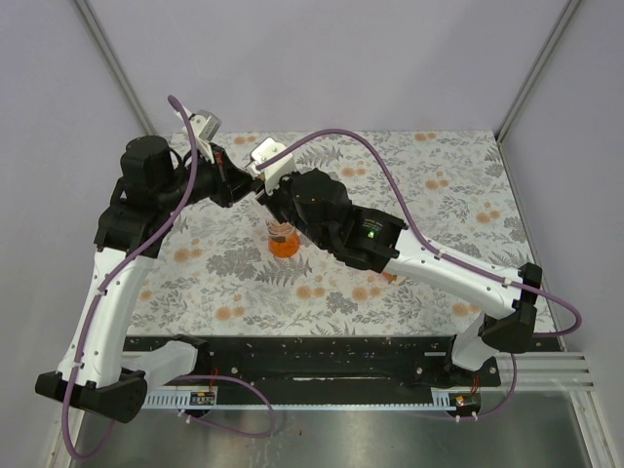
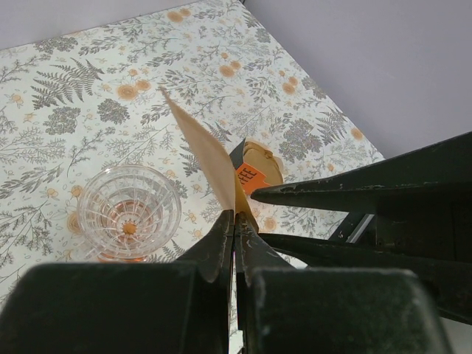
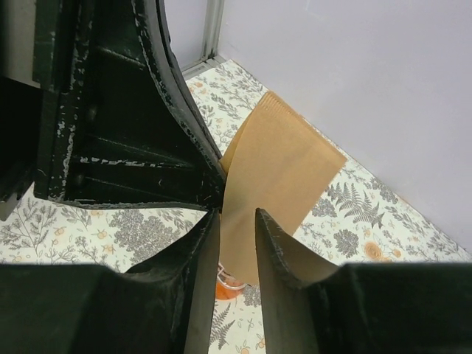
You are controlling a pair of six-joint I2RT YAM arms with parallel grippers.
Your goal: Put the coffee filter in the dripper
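Observation:
My left gripper [image 2: 236, 215] is shut on the lower edge of the coffee filter [image 2: 203, 147], a thin light-brown paper seen edge-on and held up in the air. In the right wrist view the filter [image 3: 276, 177] hangs flat and fan-shaped. My right gripper [image 3: 236, 221] is open, its fingers standing either side of the filter's lower part. The dripper [image 2: 129, 212], clear with an orange base, stands upright on the table to the lower left of the filter. It also shows in the top view [image 1: 283, 240], just in front of both grippers.
The beige wedge-shaped holder [image 2: 256, 168] with an orange label stands behind the filter. The right gripper's black fingers [image 2: 354, 193] cross the left wrist view at the right. The floral tablecloth [image 1: 439, 195] ends at grey walls at the back and sides.

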